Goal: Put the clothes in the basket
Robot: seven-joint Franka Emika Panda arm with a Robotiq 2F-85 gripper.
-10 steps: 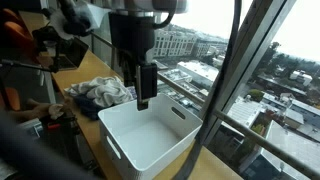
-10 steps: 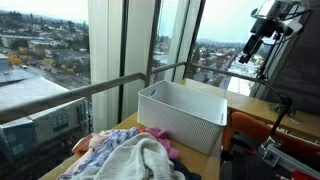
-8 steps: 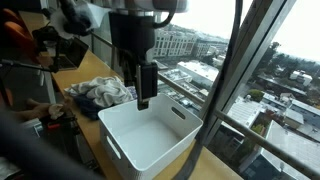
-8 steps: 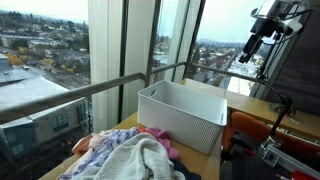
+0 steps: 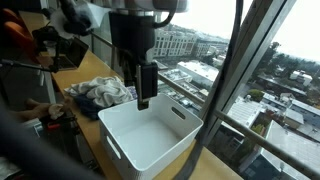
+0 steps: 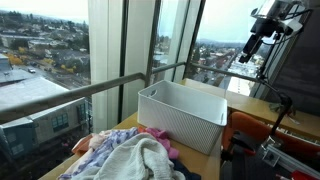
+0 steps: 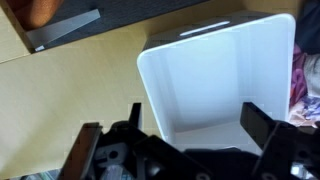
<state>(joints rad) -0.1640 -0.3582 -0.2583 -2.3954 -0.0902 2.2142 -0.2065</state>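
"Where are the clothes?"

"In an exterior view, the clothes (image 5: 100,92) are heaped on the table (image 5: 95,65) just beside the white basket (image 5: 150,155), with the gripper (image 5: 143,98) hanging over its rim."

"And from the other side?"

"There the basket (image 6: 180,125) has its short end along the window (image 6: 120,45), the clothes (image 6: 130,155) at one long side, and the gripper (image 6: 247,55) high up."

"Jaws?"

"The wrist view shows the gripper (image 7: 175,140) spread wide and holding nothing above the bare basket (image 7: 220,80), with the clothes (image 7: 306,85) at the edge."
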